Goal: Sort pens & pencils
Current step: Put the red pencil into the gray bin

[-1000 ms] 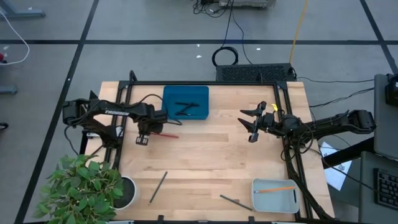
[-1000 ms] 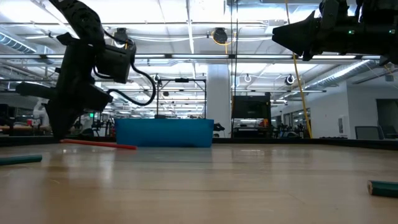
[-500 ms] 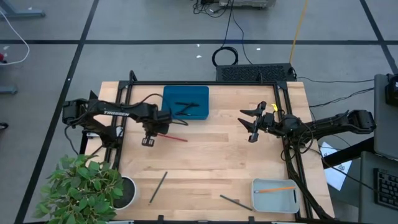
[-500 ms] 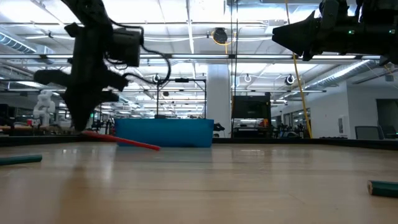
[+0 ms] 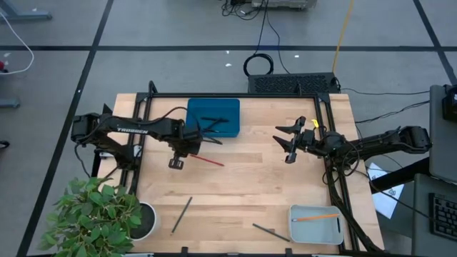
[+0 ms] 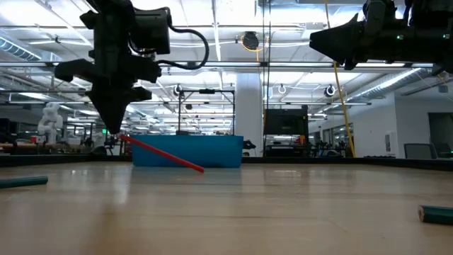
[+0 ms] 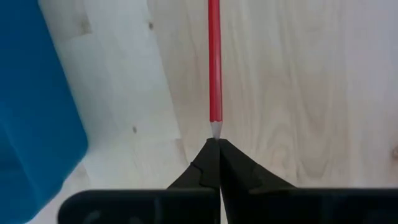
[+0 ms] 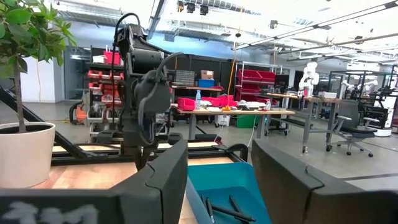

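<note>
Bare table (image 5: 250,185) between blue tray (image 5: 213,117) and grey tray (image 5: 315,225)

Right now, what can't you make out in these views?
- Left gripper, shut on the red pencil: its far end is cut off by the left wrist view's edge.
- Blue tray: contents hidden behind its wall in the low view.
- Grey stick: cut off by the low view's edge.
- Dark sticks in the tray: too small in the high view to count.

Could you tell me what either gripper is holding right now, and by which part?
The left gripper is shut on the red pencil, pinching it at its sharpened tip; the rest slants down toward the table. The right gripper is open and holds nothing.
</note>
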Controlling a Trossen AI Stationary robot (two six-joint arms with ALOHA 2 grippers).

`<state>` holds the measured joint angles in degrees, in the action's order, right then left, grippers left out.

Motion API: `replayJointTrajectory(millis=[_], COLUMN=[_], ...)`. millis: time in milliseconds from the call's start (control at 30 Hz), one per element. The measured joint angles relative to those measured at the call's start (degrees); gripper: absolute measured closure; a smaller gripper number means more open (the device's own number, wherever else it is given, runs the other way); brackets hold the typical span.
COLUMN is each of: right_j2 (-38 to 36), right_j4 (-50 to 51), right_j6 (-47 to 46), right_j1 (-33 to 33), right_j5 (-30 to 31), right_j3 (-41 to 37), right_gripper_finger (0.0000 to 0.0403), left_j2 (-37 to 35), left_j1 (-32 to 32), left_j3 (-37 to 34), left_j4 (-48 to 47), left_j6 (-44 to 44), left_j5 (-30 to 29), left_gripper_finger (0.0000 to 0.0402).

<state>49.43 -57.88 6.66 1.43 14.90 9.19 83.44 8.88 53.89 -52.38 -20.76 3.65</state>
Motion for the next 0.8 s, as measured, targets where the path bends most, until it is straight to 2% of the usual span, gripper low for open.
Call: replayJointTrajectory(millis=[500,800], right_j2=[0.0,-0.01], right_j4=[-0.07,-0.14], right_j6=[-0.01,-0.01], right_j1=[0.0,0.0], right_j5=[0.0,0.0], right_j3=[0.0,0.0], right_gripper_finger=[0.0236,0.0236], left_j2=[0.98,0.98], left_j1=[-0.76,-1.63], left_j3=[-8.8,-9.97], left_j4=[7.35,11.56], left_j6=[1.65,1.85], left_j5=[-0.71,-1.15], left_gripper_finger=[0.0401,0.039])
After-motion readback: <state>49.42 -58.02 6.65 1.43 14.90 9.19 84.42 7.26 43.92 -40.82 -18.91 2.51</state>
